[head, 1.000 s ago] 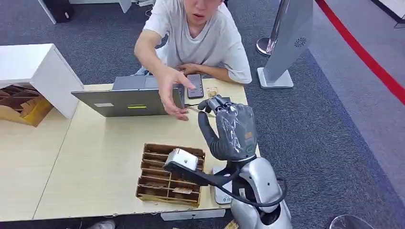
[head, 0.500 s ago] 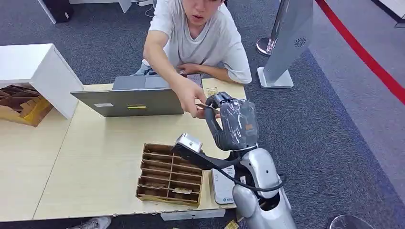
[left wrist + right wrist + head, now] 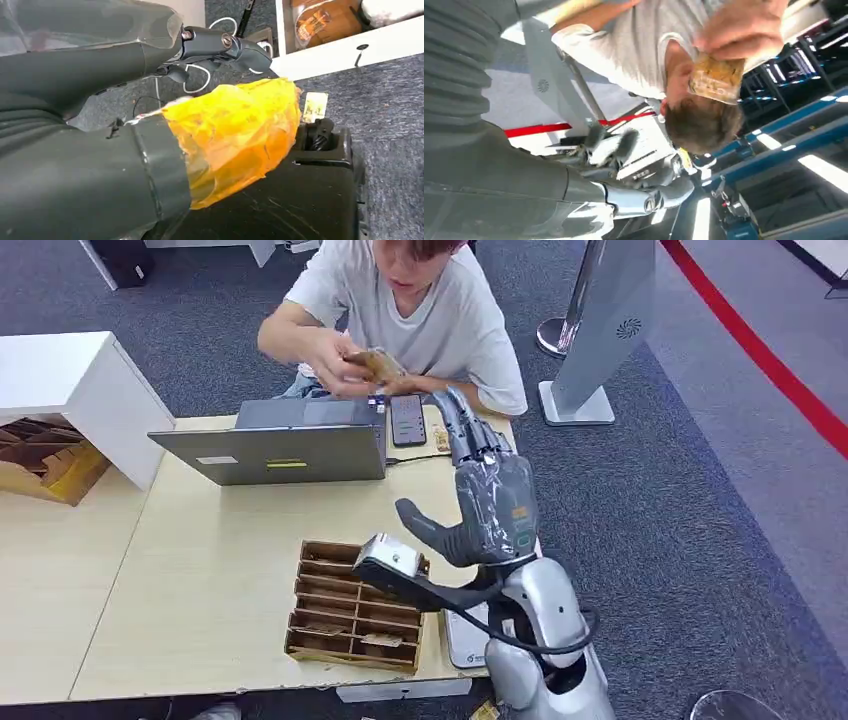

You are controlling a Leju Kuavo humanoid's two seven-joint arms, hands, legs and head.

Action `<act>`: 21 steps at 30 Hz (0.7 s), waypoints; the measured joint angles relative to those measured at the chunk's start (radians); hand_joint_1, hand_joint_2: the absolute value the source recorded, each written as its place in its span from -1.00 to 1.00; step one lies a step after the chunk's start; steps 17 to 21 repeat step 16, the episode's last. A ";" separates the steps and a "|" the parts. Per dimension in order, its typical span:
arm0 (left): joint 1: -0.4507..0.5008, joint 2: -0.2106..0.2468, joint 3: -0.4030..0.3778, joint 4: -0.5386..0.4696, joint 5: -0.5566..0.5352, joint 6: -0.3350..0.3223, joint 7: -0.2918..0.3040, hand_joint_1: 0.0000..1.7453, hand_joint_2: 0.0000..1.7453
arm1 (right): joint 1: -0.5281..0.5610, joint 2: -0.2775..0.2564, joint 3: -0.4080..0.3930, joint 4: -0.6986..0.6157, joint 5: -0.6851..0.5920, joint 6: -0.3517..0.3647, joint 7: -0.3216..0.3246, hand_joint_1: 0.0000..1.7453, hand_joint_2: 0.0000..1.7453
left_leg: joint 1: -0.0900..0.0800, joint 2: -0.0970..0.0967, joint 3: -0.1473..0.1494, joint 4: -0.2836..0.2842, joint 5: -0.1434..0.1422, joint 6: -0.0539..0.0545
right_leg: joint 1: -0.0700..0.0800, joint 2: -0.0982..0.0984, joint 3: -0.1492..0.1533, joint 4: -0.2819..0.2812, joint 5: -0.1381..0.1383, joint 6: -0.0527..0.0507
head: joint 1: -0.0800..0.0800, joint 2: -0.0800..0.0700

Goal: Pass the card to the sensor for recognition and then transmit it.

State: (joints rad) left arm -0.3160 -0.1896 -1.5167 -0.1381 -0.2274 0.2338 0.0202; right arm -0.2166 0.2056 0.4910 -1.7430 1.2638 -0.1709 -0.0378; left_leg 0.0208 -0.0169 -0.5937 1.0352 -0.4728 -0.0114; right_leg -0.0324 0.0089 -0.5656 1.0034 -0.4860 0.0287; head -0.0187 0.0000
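My right robot hand (image 3: 490, 505): fingers spread, empty. Card (image 3: 374, 363) in person's hand (image 3: 335, 348), beyond robot hand, across counter (image 3: 200, 560).

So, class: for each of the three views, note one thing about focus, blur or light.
Head view: even light, mostly sharp, though the person's hand with the card is slightly smeared. Left wrist view: the left hand is close and soft, its yellow wrap bright. Right wrist view: the card is blurred, and bright strips of light glare.
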 joint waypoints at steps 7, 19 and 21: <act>0.001 0.006 0.018 0.000 0.014 0.006 0.023 -1.00 -1.00 | 0.088 -0.014 0.001 -0.117 -0.065 -0.046 -0.050 -1.00 -1.00 | 0.000 0.000 0.000 0.000 0.000 0.000 | 0.000 0.000 0.000 0.000 0.000 0.000 | 0.000 0.000; 0.022 0.017 0.043 0.001 0.059 0.038 0.043 -1.00 -1.00 | 0.261 -0.050 -0.024 -0.266 -0.121 -0.045 -0.092 -1.00 -1.00 | 0.000 0.000 0.000 0.000 -0.001 0.000 | 0.000 0.000 0.000 0.000 -0.001 0.000 | 0.000 0.000; 0.022 0.017 0.043 0.001 0.059 0.038 0.043 -1.00 -1.00 | 0.261 -0.050 -0.024 -0.266 -0.121 -0.045 -0.092 -1.00 -1.00 | 0.000 0.000 0.000 0.000 -0.001 0.000 | 0.000 0.000 0.000 0.000 -0.001 0.000 | 0.000 0.000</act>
